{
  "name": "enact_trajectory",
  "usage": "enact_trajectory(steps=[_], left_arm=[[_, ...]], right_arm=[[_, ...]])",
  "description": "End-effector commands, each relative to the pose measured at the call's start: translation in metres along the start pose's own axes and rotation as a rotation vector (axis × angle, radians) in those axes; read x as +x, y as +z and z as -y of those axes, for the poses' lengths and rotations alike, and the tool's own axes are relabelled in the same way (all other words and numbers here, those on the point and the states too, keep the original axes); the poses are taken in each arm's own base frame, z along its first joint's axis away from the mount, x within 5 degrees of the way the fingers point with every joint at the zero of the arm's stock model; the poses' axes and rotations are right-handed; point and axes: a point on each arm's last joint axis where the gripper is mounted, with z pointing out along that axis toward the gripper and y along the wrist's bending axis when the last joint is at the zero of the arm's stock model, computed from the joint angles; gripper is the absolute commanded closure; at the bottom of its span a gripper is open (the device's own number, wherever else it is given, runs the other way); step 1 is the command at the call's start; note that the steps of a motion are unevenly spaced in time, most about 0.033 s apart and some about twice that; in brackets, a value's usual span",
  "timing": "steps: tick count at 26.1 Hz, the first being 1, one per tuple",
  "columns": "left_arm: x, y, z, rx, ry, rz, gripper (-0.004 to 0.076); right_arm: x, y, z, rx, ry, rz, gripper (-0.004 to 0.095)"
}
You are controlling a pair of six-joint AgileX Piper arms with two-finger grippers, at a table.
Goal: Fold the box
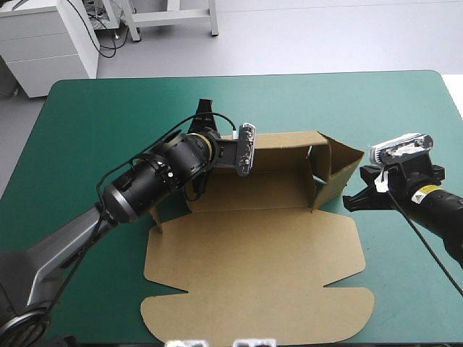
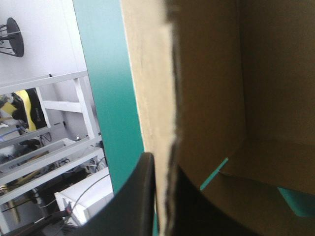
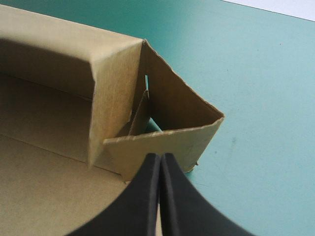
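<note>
One box (image 1: 253,246), brown board, is lying at the middle of the teal-green table (image 1: 108,101), its lid panel lying flat toward the near edge, its far wall and right-end flaps standing raised. The left gripper (image 2: 162,164) is clamping a raised board edge at the box's far left corner, the sheet showing between its black fingers. The right gripper (image 3: 160,156) is sitting at the box's right end, fingers pressed together, tips at the outer end flap.

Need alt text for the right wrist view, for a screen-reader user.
The right gripper, its black fingers shut to a point, points at the face of a raised end flap at a corner of the brown box. A long wall stands folded up beyond it, and the teal-green cover lies around the corner.
</note>
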Motion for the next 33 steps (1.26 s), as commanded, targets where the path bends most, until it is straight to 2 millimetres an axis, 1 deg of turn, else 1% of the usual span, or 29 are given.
enact_trajectory(steps=[1, 4, 8, 11, 12, 15, 18, 21, 24, 26, 28, 29, 30, 31, 32, 33], left_arm=[[0.001, -0.006, -0.004, -0.111, 0.027, 0.041, 0.0731], [0.001, 0.001, -0.002, -0.167, 0.032, 0.034, 0.0731], [0.000, 0.005, -0.001, -0.203, 0.019, 0.048, 0.0731], [-0.004, 0.010, 0.002, -0.244, 0.072, 0.079, 0.0731], [-0.004, 0.014, 0.005, -0.259, 0.114, 0.077, 0.0731], [-0.007, 0.020, 0.011, -0.287, 0.163, 0.103, 0.0731], [-0.006, 0.025, 0.016, -0.309, 0.154, 0.100, 0.0731], [-0.004, 0.026, 0.016, -0.321, 0.096, 0.085, 0.0731], [-0.004, 0.026, 0.015, -0.328, 0.090, 0.082, 0.0731], [-0.005, 0.026, 0.016, -0.333, 0.092, 0.097, 0.0731], [-0.005, 0.026, 0.016, -0.330, 0.070, 0.103, 0.0731], [-0.004, 0.026, 0.016, -0.327, 0.050, 0.100, 0.0731], [-0.004, 0.026, 0.016, -0.325, 0.037, 0.099, 0.0731], [-0.004, 0.026, 0.016, -0.322, 0.029, 0.093, 0.0731], [-0.003, 0.026, 0.016, -0.321, 0.029, 0.089, 0.0731], [-0.003, 0.026, 0.016, -0.319, 0.017, 0.085, 0.0731]], right_arm=[[-0.014, -0.009, 0.002, 0.023, 0.006, 0.101, 0.0922], [-0.014, -0.009, 0.002, 0.023, 0.006, 0.101, 0.0922], [-0.014, -0.009, 0.001, 0.016, 0.015, 0.104, 0.0922], [-0.014, -0.009, 0.001, 0.009, 0.024, 0.106, 0.0922], [-0.014, -0.009, 0.001, 0.009, 0.024, 0.106, 0.0922], [-0.015, -0.010, 0.001, 0.009, 0.024, 0.108, 0.0922], [-0.015, -0.010, 0.001, 0.009, 0.024, 0.108, 0.0922], [-0.015, -0.010, 0.000, 0.004, 0.030, 0.110, 0.0922], [-0.018, -0.011, 0.000, -0.002, 0.036, 0.132, 0.0922], [-0.031, -0.020, 0.000, 0.005, 0.026, 0.177, 0.0922], [-0.050, -0.034, 0.001, 0.015, 0.008, 0.236, 0.0922], [-0.067, -0.042, 0.003, 0.023, -0.012, 0.254, 0.0922], [-0.076, -0.044, 0.004, 0.030, -0.017, 0.255, 0.0922], [-0.095, -0.045, 0.009, 0.048, -0.014, 0.262, 0.0922], [-0.100, -0.044, 0.010, 0.055, -0.013, 0.257, 0.0922], [-0.119, -0.033, 0.017, 0.074, -0.002, 0.238, 0.0922]])
